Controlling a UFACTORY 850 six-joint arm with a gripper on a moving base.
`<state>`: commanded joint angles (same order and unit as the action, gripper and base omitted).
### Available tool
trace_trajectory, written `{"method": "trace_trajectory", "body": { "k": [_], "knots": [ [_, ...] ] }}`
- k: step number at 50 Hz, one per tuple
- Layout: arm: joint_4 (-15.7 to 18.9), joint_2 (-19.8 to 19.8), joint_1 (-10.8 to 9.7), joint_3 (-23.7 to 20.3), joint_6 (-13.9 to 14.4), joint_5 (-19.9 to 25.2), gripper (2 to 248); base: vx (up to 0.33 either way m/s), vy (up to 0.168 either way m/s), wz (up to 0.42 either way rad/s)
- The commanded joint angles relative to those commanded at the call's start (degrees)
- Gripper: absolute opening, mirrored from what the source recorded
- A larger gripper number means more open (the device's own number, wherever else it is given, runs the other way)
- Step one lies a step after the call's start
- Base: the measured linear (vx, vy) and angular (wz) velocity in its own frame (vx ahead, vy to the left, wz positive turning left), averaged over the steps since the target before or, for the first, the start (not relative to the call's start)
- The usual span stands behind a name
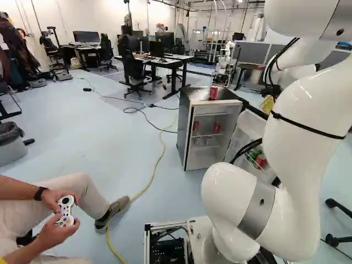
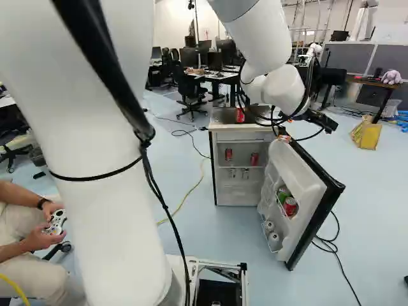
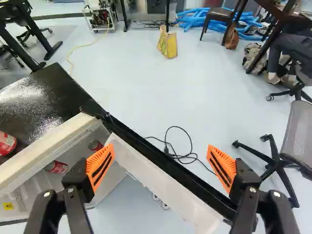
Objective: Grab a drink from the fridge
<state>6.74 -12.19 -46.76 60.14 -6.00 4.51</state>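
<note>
My gripper [image 2: 322, 120] is above the open door [image 2: 325, 185] of the small fridge [image 2: 215, 167]. In the wrist view the gripper [image 3: 161, 166] stands wide open, with the fridge door's top edge [image 3: 168, 173] crossing beyond and below the empty gap. One red can [image 1: 213, 92] stands on the fridge top. Inside, two red cans [image 2: 228, 153] [image 2: 254, 158] stand on a shelf. The door rack holds a green can [image 2: 282, 194] and a red can [image 2: 290, 206]; pale round items [image 2: 273, 236] sit lower in the door.
Black cables [image 3: 183, 157] lie on the floor beyond the door. An office chair [image 3: 278, 158] stands to one side, a yellow bag [image 3: 167, 43] farther off. A seated person's leg and shoe [image 1: 113, 213] are near the base's left. Another robot [image 1: 224, 65] stands behind the fridge.
</note>
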Motion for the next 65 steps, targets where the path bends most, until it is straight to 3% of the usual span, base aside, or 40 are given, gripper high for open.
{"method": "trace_trajectory", "body": {
  "k": [53,65],
  "knots": [
    [-10.4,-4.9,-5.6,13.0,0.0,-21.5,247,0.000,0.000,0.000],
    [-12.1,-7.7,-6.8,16.1,0.0,-26.0,247,0.000,0.000,0.000]
  ]
}}
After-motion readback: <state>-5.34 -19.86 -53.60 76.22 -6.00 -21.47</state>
